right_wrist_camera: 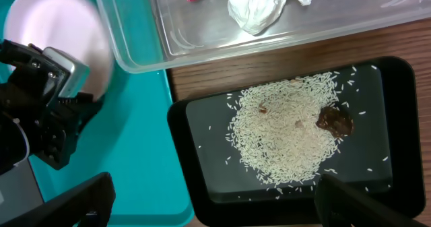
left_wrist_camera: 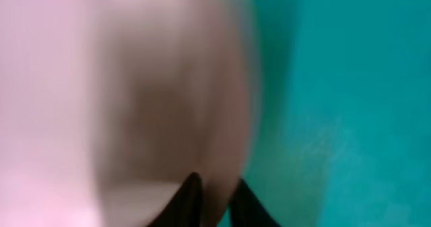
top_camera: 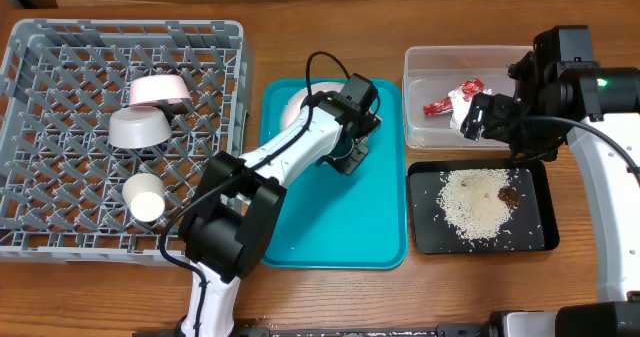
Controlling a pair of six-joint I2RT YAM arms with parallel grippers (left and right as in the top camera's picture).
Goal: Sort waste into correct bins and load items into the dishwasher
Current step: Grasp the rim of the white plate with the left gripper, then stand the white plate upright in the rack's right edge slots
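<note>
My left gripper (top_camera: 348, 155) is low over the teal tray (top_camera: 330, 227). In the blurred left wrist view its fingers (left_wrist_camera: 217, 200) are close together with the rim of the large white plate (left_wrist_camera: 101, 85) between them. The plate (top_camera: 296, 105) is mostly under the arm. My right gripper (top_camera: 478, 117) is open and empty (right_wrist_camera: 215, 203) above the black tray (top_camera: 425, 237), which holds rice (top_camera: 478, 205) and a brown scrap (top_camera: 509, 194). The clear tub (top_camera: 440, 52) holds the red wrapper (top_camera: 437, 106) and white tissue (top_camera: 465, 97). No chopsticks are in view.
The grey crate (top_camera: 30, 37) at left holds a small plate (top_camera: 160, 89), a bowl (top_camera: 140, 127) and a cup (top_camera: 147, 199). The left arm crosses the teal tray diagonally. The tub and the black tray stand close to the teal tray's right edge on the wooden table.
</note>
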